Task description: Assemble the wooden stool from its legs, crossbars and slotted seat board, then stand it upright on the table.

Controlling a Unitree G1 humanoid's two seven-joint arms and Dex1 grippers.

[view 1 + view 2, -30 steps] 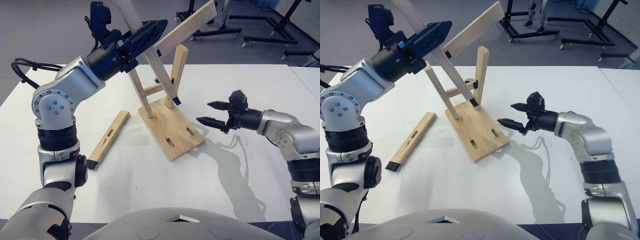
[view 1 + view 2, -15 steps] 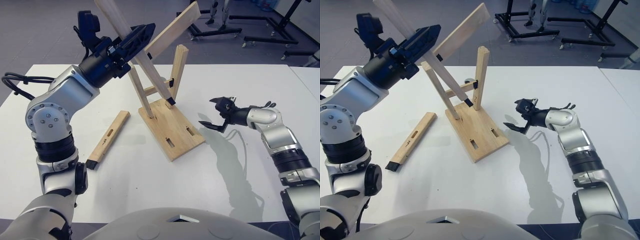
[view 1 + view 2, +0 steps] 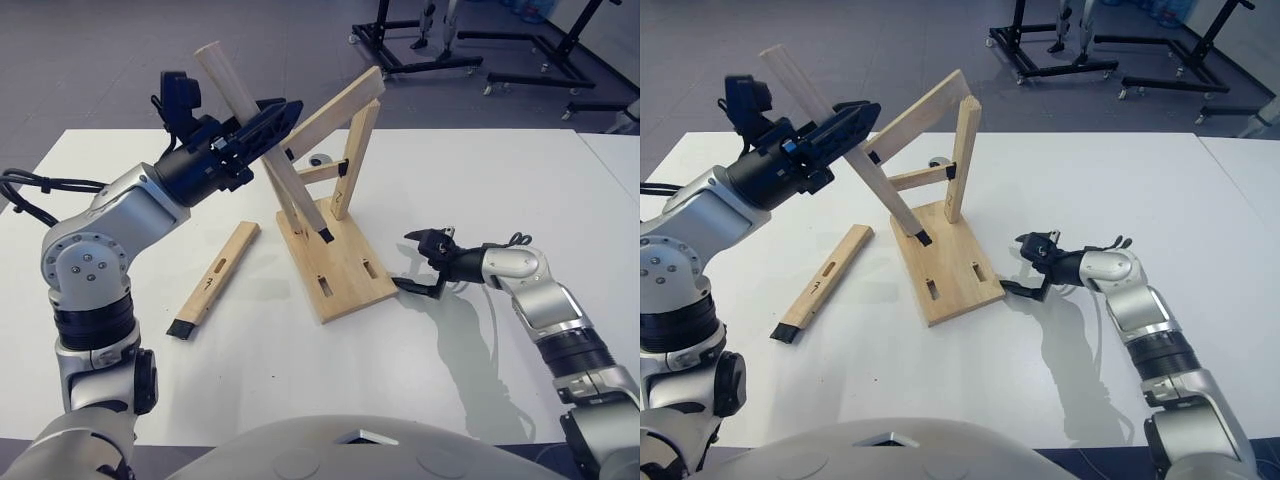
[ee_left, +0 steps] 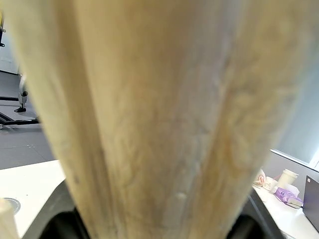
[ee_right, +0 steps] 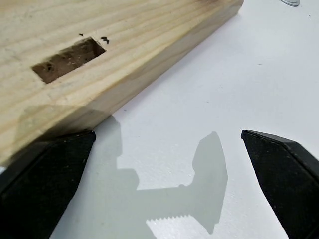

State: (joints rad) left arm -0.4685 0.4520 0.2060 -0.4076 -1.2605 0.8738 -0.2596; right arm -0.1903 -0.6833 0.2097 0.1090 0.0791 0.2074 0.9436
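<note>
The slotted seat board [image 3: 345, 278] lies flat on the white table [image 3: 300, 370]. One leg [image 3: 352, 160] stands upright in it, joined by a crossbar [image 3: 312, 173] to a slanted leg to its left. My left gripper [image 3: 268, 118] is shut on another leg [image 4: 159, 119], tilted, its black-tipped lower end [image 3: 325, 236] just over the board. A further wooden piece is joined to this leg. My right gripper [image 3: 405, 262] is open, low on the table beside the board's right edge [image 5: 149, 55], one finger [image 5: 40, 184] close to it. A loose leg [image 3: 215, 275] lies on the table to the left.
A small round metal piece [image 3: 319, 160] sits on the table behind the stool parts. Black wheeled stands [image 3: 470, 60] are on the floor beyond the far edge. Bare table stretches in front of the board and to the right.
My left arm has swung lower and tipped the held leg, bringing its black tip down towards the board. My right gripper has dropped and moved in to the board's right edge.
</note>
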